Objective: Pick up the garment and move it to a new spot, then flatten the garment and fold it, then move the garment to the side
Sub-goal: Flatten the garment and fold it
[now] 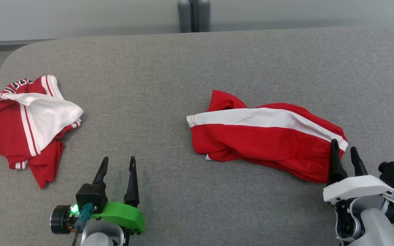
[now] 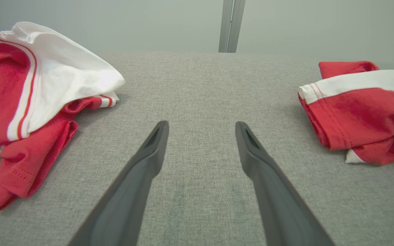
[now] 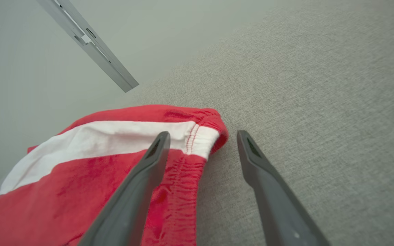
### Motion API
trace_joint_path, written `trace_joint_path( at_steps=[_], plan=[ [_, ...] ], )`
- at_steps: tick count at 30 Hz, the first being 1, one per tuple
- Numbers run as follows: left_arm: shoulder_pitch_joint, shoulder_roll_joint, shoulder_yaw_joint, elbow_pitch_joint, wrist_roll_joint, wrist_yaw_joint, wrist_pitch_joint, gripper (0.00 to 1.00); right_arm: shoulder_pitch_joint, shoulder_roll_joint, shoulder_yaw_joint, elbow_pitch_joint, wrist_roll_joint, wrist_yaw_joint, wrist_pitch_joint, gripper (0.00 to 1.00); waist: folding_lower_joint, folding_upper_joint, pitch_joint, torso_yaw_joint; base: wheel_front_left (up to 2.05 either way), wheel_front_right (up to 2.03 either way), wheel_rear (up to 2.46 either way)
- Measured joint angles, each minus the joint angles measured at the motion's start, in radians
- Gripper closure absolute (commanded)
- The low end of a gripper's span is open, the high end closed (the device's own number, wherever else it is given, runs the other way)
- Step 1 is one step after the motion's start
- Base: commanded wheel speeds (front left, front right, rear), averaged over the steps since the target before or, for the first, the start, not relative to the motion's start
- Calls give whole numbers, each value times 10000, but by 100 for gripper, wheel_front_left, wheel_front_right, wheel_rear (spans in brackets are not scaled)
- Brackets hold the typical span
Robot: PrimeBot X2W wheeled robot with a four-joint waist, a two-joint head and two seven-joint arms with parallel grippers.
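Nearest me, my left gripper [image 1: 119,159] hovers over bare grey bench [image 1: 169,68] by the near edge, fingers spread apart and holding nothing. My right gripper [image 1: 344,144] is spread just as wide and also empty, at the right end of the red garment [image 1: 265,140] with a white stripe. That garment lies right of the bench's middle. One finger lies over its gathered waistband [image 3: 183,164], the other over bare bench. A crumpled red-and-white jersey [image 1: 22,126] lies at the left edge.

Crumpled red-and-white jersey [image 1: 29,119] on grey cloth table [image 1: 169,68], perhaps a grey post [image 1: 193,15] behind
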Motion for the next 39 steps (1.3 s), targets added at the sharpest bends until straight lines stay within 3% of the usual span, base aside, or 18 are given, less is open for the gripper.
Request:
trace_joint_path(
  at_steps=[1, 2, 4, 6, 8, 13, 16, 21, 27, 34, 39],
  plan=[
    [-7, 0, -2, 2, 0, -4, 0, 0, -27, 2, 35, 38, 140, 0, 0, 0, 0, 1, 54, 10, 0, 0, 0],
    [-13, 0, -2, 4, 0, -6, 0, 0, -49, 0, 69, 75, 234, 0, 0, 9, 0, 1, 92, 15, 0, 0, 0],
    [-61, 0, 0, 6, -2, -15, 0, 0, -115, 2, 157, 100, 324, 0, 0, 42, 0, 1, 181, 16, 0, 0, 0],
    [-124, 0, -6, 8, -6, -15, 0, 0, -150, 2, 215, 90, 395, 0, 0, 64, 0, 0, 236, -2, 0, 0, 0],
    [-169, 2, -73, 2, -31, -54, 0, 0, -176, 2, 240, -6, 408, 0, 0, 100, 0, 0, 287, -38, 0, 0, 0],
    [-388, 2, -282, -153, -130, -121, 0, 0, -231, 0, 313, -393, 462, 0, 0, 100, 0, 0, 421, -181, 0, 0, 0],
    [-568, 0, -570, -222, -502, -382, 0, 0, -268, 0, 424, -577, 495, 0, 0, 100, 0, 0, 513, -296, 0, 0, 0],
    [-1168, -4, -1333, -29, -1825, -1126, -2, 0, -380, 0, 767, -721, 529, 0, 0, 100, 0, 1, 735, -485, 0, 0, 0],
    [-2104, -4, -2090, 922, -3712, -1586, -2, 0, -635, 0, 1181, -767, 531, 0, 0, 100, 0, 1, 1033, -736, 0, 0, 0],
    [-2987, -6, -2978, 1896, -6146, -1718, 0, 0, -889, 0, 1576, -788, 579, 0, 0, 100, 0, 1, 1383, -1030, 0, 0, 0],
    [-3523, -12, -3233, 2176, -6564, -1720, 0, 0, -953, -21, 1691, -836, 652, 0, 0, 100, 0, 0, 1583, -1182, 0, 0, 0]
  ],
)
